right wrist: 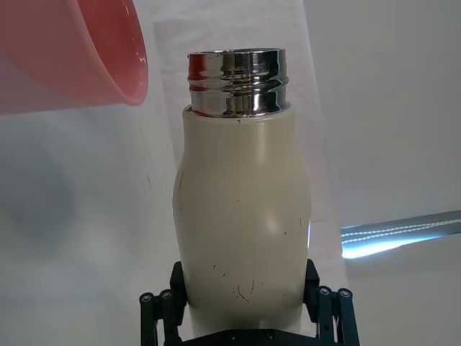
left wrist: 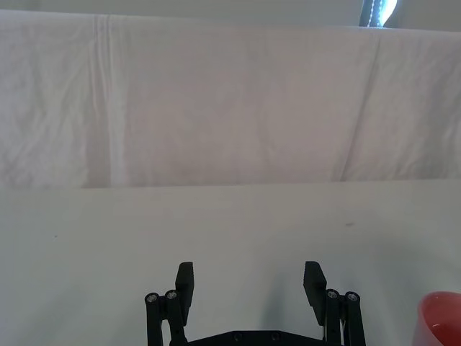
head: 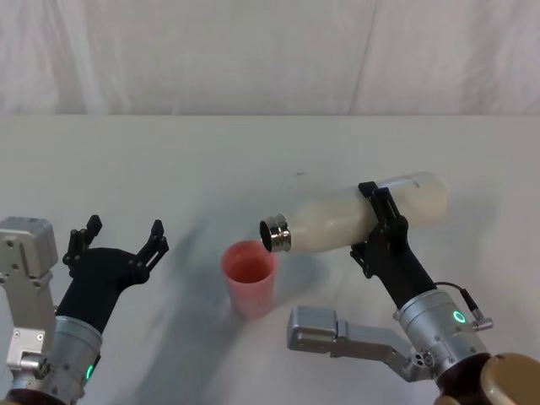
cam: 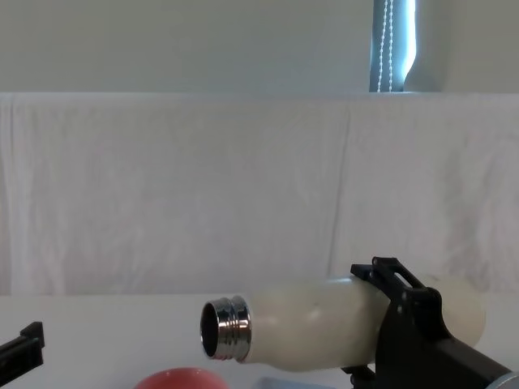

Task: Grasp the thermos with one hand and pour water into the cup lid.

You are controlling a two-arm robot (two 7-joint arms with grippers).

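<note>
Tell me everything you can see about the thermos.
The thermos is a cream-white matte bottle with a shiny chrome threaded neck, open, with fine dark scuffs. It is tipped almost horizontal in the air, its mouth just over the pink cup lid. The right pincer clamps its body.

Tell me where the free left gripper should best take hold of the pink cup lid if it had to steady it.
Probably the outer wall of the cup lid, low down, from its left: the thermos mouth, held by the right gripper, hangs over the rim's right, and the left gripper waits open on that side.
</note>
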